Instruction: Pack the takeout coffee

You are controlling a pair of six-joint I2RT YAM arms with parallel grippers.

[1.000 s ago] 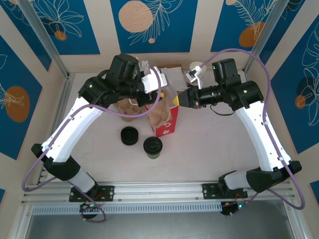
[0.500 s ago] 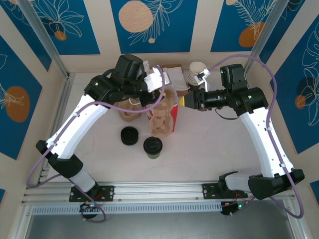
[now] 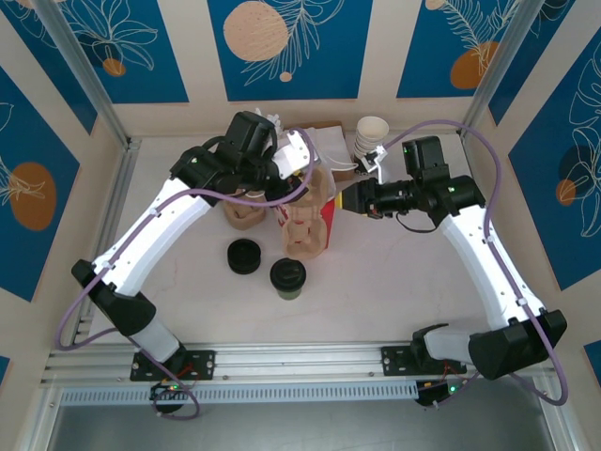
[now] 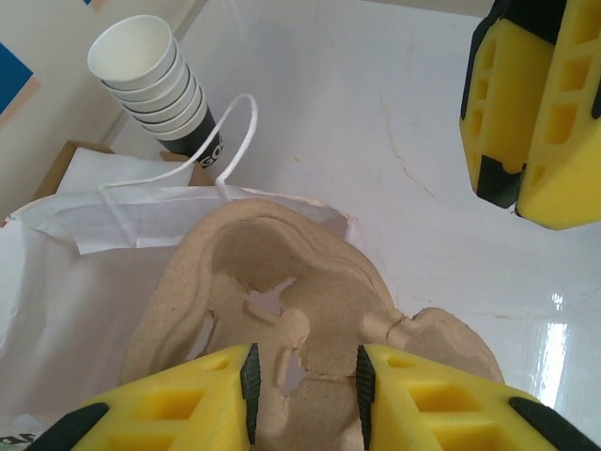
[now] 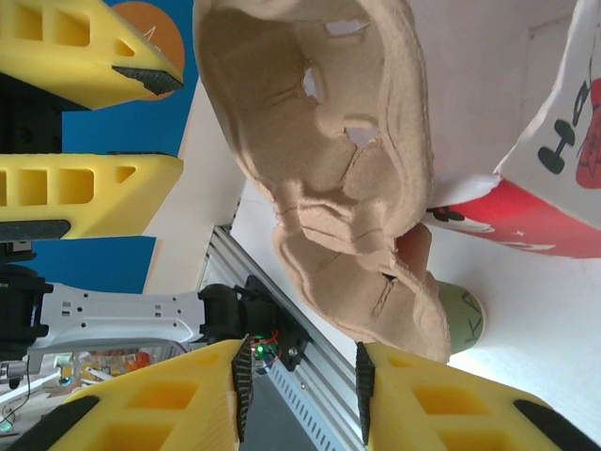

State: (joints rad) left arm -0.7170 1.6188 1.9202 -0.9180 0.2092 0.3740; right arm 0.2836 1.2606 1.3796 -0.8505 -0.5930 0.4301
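The takeout coffee (image 3: 287, 274), a dark cup with a round black lid, stands on the table in front of the bag; its body (image 5: 462, 319) shows past the carrier in the right wrist view. My left gripper (image 4: 302, 376) is part open and empty, just above a tan pulp cup carrier (image 4: 291, 282) at the mouth of the red and white paper bag (image 3: 328, 214). Just to the right of the bag, my right gripper (image 3: 344, 200) is open, with nothing between its fingers (image 5: 413, 395). The carrier (image 5: 319, 141) sits just beyond them.
A short black stack of lids (image 3: 244, 256) sits left of the coffee. A stack of white cups (image 3: 372, 132) stands at the back right, beside a brown box. A second pulp carrier (image 3: 241, 214) lies left of the bag. Frame posts rise at the back corners.
My right gripper has opened and pulled slightly back from the bag. My left gripper has moved down over the carrier, which now sits at the bag's mouth; the bag stands more upright.
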